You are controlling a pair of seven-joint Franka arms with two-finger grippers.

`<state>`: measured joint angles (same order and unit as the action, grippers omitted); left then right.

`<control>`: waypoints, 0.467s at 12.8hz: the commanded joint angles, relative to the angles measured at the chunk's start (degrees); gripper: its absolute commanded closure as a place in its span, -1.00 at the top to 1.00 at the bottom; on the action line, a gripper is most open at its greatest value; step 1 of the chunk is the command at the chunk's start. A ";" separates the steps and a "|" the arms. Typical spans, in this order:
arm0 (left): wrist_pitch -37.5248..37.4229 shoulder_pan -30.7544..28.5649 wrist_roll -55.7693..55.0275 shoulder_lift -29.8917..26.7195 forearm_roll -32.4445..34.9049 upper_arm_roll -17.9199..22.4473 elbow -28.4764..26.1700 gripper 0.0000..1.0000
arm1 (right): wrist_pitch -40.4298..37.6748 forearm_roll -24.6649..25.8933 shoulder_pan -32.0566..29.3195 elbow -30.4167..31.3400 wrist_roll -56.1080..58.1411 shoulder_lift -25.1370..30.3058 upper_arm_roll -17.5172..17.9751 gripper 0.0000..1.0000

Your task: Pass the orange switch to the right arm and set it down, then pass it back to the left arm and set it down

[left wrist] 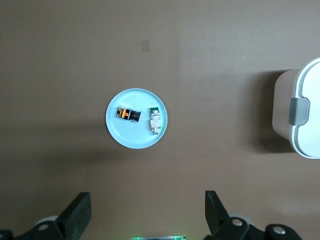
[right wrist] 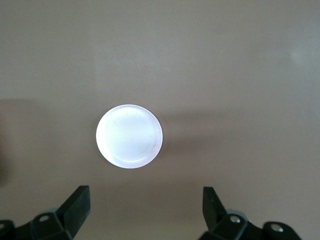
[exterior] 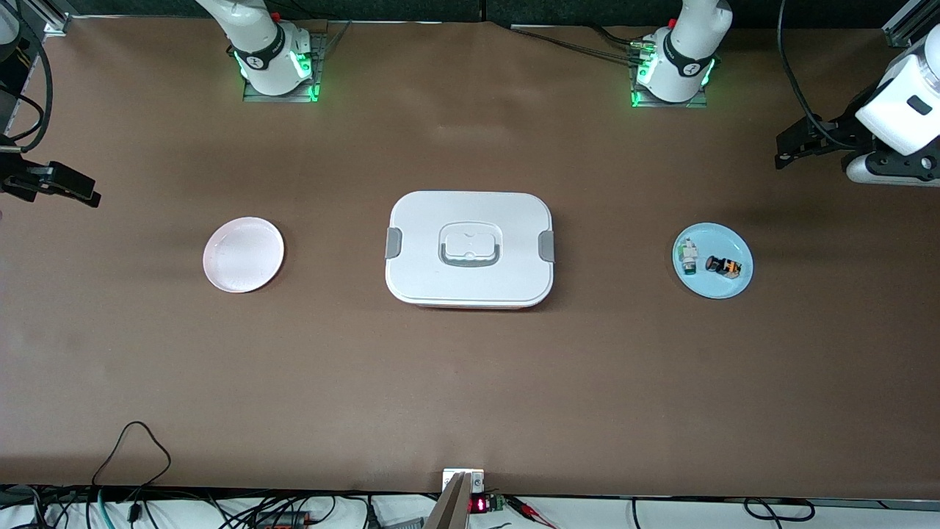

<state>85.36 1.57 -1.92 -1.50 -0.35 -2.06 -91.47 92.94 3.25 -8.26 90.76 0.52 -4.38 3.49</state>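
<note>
At the right arm's end of the brown table (exterior: 470, 389) lies a round, shallow pink plate (exterior: 243, 254) with nothing on it, and the right gripper (right wrist: 145, 210) hangs high over the table near it, jaws wide and holding nothing. In the middle sits the box (exterior: 470, 248), a smooth white rounded rectangle with a grey recessed handle and grey side latches. Toward the left arm's end, a round blue plate (exterior: 713, 261) holds the orange switch (exterior: 723, 266), a small black cylinder with orange parts, beside a white-and-green component (exterior: 688, 256); the left gripper (left wrist: 147, 212) hangs above, spread wide and empty.
</note>
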 commanded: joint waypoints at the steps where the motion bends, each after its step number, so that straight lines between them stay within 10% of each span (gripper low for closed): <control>1: 0.16 -0.16 -1.33 0.36 -0.88 0.22 0.68 1.00 | -1.10 -0.79 -1.06 -1.20 0.63 -0.19 0.64 1.00; 6: -0.46 -0.77 -1.78 0.62 -0.80 0.74 -0.54 1.00 | -1.10 -0.79 -1.06 -1.20 0.63 -0.19 0.64 1.00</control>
<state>85.25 1.52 -3.40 -1.01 -0.35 -1.79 -91.65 92.94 3.25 -8.32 90.74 0.52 -4.38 3.49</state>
